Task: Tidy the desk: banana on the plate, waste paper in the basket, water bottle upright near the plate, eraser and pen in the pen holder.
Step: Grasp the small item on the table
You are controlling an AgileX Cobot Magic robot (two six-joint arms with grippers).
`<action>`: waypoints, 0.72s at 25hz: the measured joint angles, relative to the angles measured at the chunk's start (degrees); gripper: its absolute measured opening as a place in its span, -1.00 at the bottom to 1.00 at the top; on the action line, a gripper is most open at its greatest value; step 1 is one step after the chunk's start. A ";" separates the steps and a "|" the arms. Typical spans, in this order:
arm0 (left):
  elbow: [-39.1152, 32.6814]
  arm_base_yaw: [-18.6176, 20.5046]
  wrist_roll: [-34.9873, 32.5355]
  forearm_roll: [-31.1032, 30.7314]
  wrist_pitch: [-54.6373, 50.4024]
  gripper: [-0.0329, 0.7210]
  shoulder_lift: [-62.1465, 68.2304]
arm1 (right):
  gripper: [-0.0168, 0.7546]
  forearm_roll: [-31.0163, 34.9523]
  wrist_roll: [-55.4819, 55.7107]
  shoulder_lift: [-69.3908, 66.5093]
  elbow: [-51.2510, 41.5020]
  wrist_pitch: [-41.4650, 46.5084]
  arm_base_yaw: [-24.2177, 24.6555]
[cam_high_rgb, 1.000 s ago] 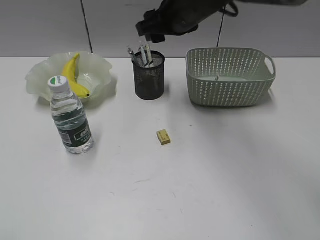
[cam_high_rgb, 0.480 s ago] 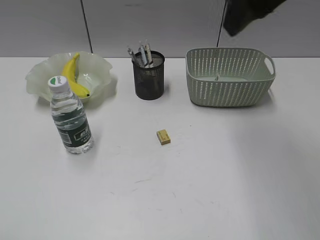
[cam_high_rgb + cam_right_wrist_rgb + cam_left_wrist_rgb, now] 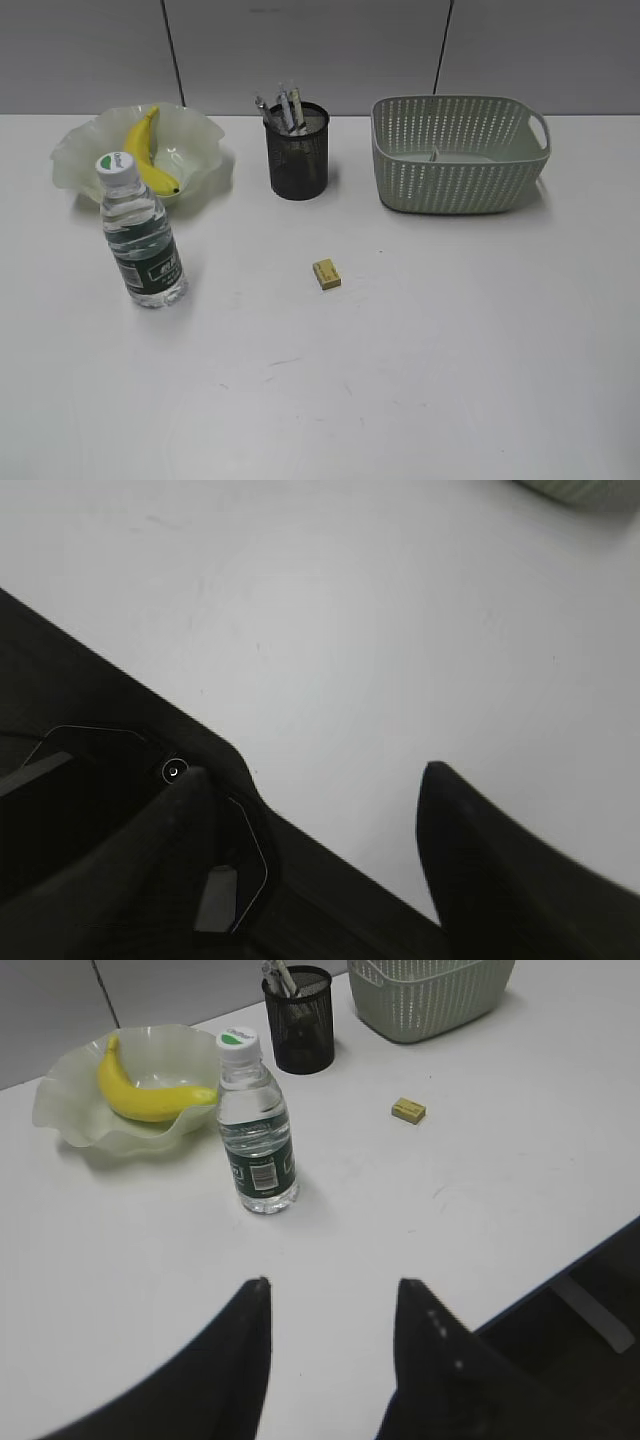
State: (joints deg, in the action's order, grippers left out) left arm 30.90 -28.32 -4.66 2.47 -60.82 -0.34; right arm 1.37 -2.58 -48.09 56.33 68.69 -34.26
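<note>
Grippers, left (image 3: 330,1295) and right (image 3: 310,780), are held open and empty; small yellow rectangular eraser (image 3: 327,273) is seen at five o'clock from black mesh pen holder (image 3: 298,152).

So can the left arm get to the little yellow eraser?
Probably yes. The left gripper hangs open and empty over bare desk, and the eraser lies alone in the open ahead to its right. The water bottle stands off to the side, not in the path.
</note>
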 joint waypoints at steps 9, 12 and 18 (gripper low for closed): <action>1.54 0.00 0.00 2.81 7.02 -0.09 3.10 | 0.37 0.00 0.36 32.79 -22.17 -2.21 0.00; 2.20 0.00 0.00 4.81 13.43 -0.09 9.66 | 0.37 0.01 0.39 41.58 -25.06 -4.16 0.00; 4.85 0.00 -0.65 13.22 22.55 -0.09 30.45 | 0.37 0.01 0.39 48.48 -27.13 -8.30 -0.10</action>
State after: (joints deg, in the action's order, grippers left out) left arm 35.75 -28.32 -5.31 15.68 -38.27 30.11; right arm 1.39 -2.20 0.38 29.20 60.40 -34.36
